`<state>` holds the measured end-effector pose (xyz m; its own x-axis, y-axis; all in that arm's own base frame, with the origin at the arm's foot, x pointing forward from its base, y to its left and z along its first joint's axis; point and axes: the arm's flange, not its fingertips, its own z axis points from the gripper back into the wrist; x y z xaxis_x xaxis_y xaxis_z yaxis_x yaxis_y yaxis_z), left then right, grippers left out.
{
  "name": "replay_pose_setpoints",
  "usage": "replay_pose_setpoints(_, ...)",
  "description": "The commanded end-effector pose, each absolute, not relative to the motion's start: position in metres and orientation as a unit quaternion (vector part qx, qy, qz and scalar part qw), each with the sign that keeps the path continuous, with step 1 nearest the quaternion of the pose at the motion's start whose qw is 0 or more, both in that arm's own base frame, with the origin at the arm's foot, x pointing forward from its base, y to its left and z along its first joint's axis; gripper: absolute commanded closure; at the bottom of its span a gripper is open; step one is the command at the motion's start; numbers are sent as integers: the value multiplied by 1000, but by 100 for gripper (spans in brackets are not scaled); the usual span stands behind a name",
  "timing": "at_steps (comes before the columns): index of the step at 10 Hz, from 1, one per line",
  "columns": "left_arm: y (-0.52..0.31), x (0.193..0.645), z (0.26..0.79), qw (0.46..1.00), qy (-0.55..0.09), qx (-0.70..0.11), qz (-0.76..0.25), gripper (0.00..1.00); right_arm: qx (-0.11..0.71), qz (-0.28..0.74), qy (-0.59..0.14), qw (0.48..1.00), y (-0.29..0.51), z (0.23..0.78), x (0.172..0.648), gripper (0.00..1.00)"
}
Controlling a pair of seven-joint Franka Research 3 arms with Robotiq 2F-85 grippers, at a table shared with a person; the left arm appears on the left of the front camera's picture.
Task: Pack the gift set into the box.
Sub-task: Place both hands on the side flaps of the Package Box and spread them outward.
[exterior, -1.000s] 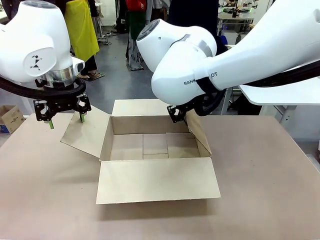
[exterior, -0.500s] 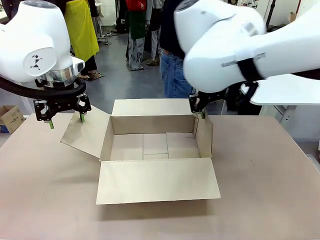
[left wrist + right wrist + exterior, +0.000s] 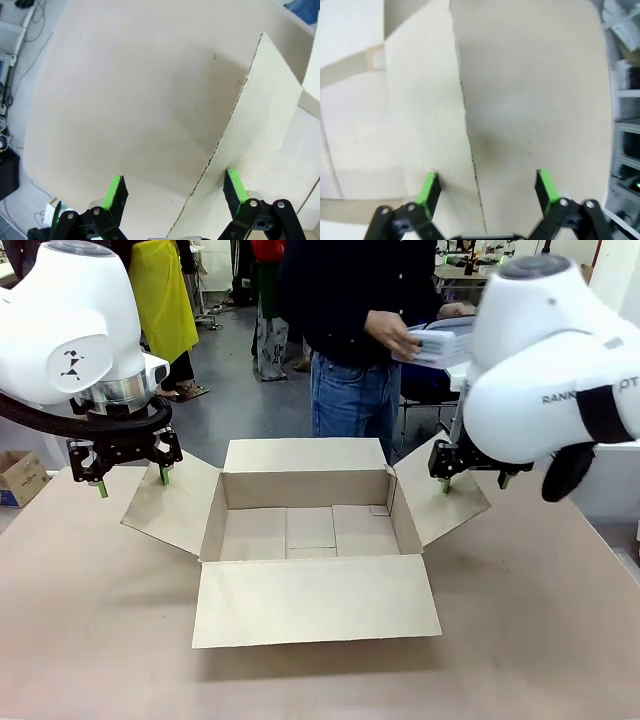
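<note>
The brown box (image 3: 310,530) stands open in the middle of the table, all four flaps spread outward and its inside bare. My left gripper (image 3: 133,483) hovers open over the outer edge of the left flap (image 3: 255,115), which runs between its fingers (image 3: 116,190). My right gripper (image 3: 473,482) is open over the right flap (image 3: 440,502), whose edge (image 3: 467,130) passes between its green pads. At the far side a person's hand holds the gift set (image 3: 434,344), a grey item with pale edging, at chest height behind my right arm.
The table (image 3: 540,620) spreads bare in front of and to the right of the box. A small printed cardboard box (image 3: 20,476) sits off the table's far left corner. Another person in yellow stands farther back.
My right arm has swung from the box's back right corner out to the right, and the right flap now lies folded outward. The person holding the item has come into view. The left arm has not moved.
</note>
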<state>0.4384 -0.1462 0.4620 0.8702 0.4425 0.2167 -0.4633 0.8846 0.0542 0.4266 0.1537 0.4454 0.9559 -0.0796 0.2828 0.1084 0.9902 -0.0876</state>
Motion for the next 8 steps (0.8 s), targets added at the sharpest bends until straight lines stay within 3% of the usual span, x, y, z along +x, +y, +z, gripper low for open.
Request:
replay_pose_setpoints(1, -145, 439, 463, 963, -103, 61, 239, 0, 35, -26, -169, 985, 134, 420, 426, 0)
replay_pose_setpoints(2, -145, 439, 463, 963, -103, 61, 239, 0, 78, -17, -177, 981, 133, 408, 429, 0)
replay_pose_setpoints(3, -145, 439, 463, 963, -103, 61, 239, 0, -19, -50, -156, 986, 141, 434, 429, 0)
replay_pose_setpoints(8, -145, 439, 463, 963, -103, 61, 239, 0, -19, -50, -156, 986, 141, 434, 429, 0)
